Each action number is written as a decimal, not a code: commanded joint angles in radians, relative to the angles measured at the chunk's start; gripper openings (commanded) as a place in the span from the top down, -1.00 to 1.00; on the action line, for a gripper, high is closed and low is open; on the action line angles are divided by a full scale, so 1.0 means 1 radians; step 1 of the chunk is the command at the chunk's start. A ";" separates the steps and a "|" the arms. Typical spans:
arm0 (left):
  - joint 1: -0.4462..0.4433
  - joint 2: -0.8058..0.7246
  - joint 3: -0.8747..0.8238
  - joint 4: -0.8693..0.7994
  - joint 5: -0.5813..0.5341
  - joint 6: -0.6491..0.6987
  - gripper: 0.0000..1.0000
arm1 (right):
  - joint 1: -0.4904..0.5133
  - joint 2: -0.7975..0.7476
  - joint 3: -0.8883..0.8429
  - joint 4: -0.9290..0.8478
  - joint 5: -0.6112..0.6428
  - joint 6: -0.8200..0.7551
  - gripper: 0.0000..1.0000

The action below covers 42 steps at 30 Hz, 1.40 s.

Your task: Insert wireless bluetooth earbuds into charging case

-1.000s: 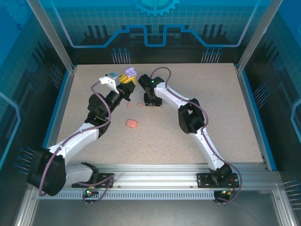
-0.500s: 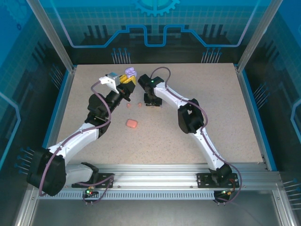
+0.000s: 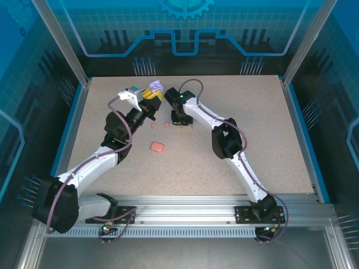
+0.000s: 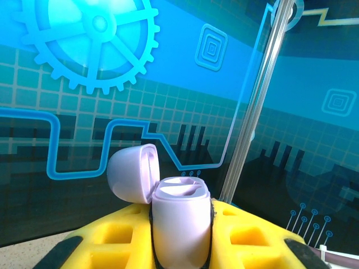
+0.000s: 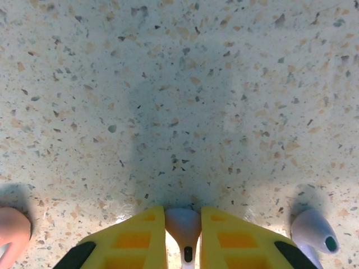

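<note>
Right wrist view: the right gripper (image 5: 183, 212) is down at the speckled table (image 5: 185, 84), its yellow pads pressed onto a pale purple earbud (image 5: 184, 230) that sits pinched between them. The bud's long axis seems to run across the fingers, rounded end toward the top of the view. Its twin, the second purple earbud (image 5: 313, 231), lies loose on the table just to one side, and a red-orange earbud (image 5: 11, 232) lies at the opposite side.

In the left wrist view the left gripper (image 4: 180, 238) clamps the purple charging case (image 4: 180, 210) by its body, held clear of the table with the lid (image 4: 133, 172) swung open and the wells facing away from the wrist.

From the top external view, the pinched bud lies below and to the right of the case (image 3: 154, 86), close by but lower. The coming move likely turns on that offset. The right arm must lift the bud up and leftward to the case's mouth and line its axis up with a well, while the left arm merely presents the case.
</note>
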 commanded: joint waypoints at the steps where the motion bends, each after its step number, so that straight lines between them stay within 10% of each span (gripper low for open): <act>1: -0.001 -0.015 -0.007 0.023 0.008 -0.007 1.00 | -0.001 -0.027 -0.041 0.037 -0.010 -0.018 0.68; 27: -0.067 -0.045 0.028 0.011 0.141 0.103 1.00 | 0.000 -0.808 -0.632 0.337 0.184 -0.143 0.75; 42: -0.240 0.032 0.068 0.157 -0.057 0.367 1.00 | -0.007 -1.291 -0.778 0.576 0.128 -0.347 0.71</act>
